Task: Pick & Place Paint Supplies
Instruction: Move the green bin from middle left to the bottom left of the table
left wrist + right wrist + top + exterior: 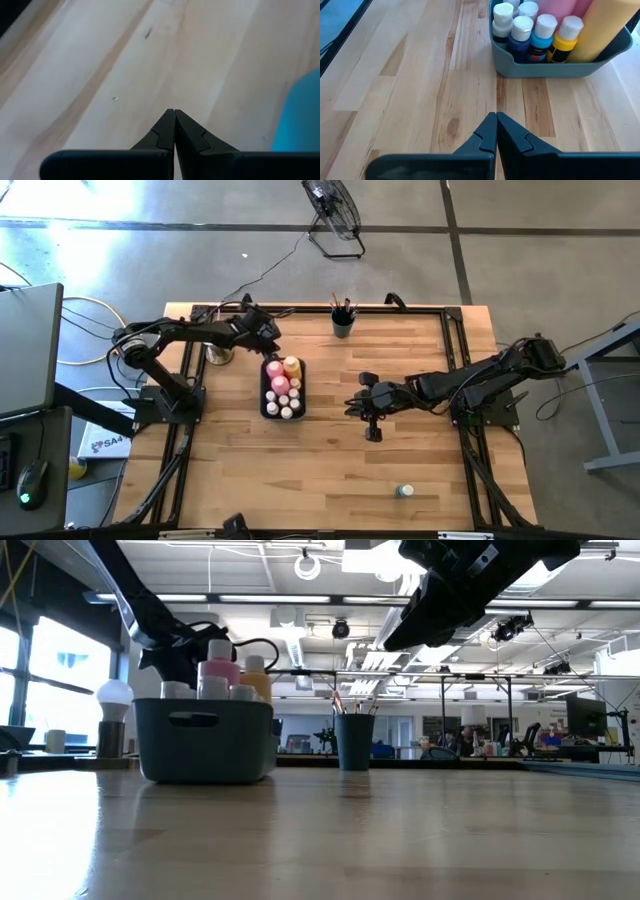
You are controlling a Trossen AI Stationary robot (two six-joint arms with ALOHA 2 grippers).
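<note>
We see open tabletop [300, 470] on the near side of the grey bin [283, 412], broken only by one small bottle [403, 491] far off near the front edge. Beyond the bin stands the brush cup [343, 326]. The left gripper [268, 332] hangs just past the bin's far end and the right gripper [372, 430] hangs high, well clear of its right side.

Bright overhead strips, window [40, 680] glare at one side. Table [320, 840] sheen, near edge soft. Bin [300, 120] fairly sharp.

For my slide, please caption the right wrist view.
Shut right gripper above bare wood, facing the bin of paint bottles.
</note>
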